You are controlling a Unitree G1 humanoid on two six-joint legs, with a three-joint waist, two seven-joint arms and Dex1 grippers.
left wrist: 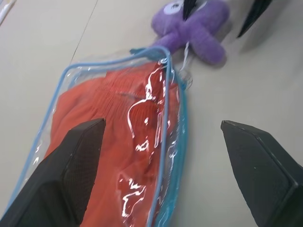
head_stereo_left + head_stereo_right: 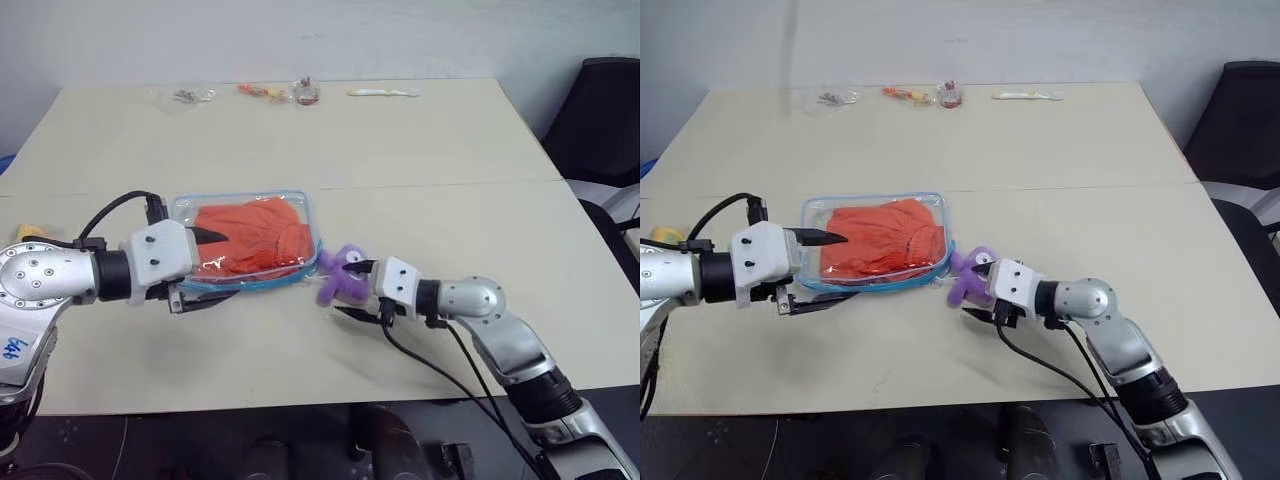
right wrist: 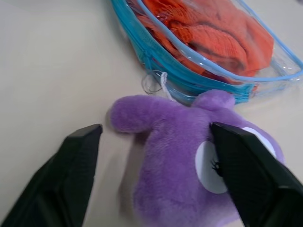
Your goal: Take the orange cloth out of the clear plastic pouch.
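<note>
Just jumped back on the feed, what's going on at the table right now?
The orange cloth is inside the clear plastic pouch. The left gripper sits open at the pouch's left end, one finger above it. The right gripper is open around the purple plush toy by the pouch's right end.

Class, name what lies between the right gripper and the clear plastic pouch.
A purple plush toy sits between the right gripper and the clear plastic pouch, shown in both eye views.

Looks like an office or lab room: two plain beige worktops (image 2: 420,150) pushed together, a bare pale wall (image 2: 300,40) behind, and a black office chair (image 2: 600,120) off to the right.
</note>
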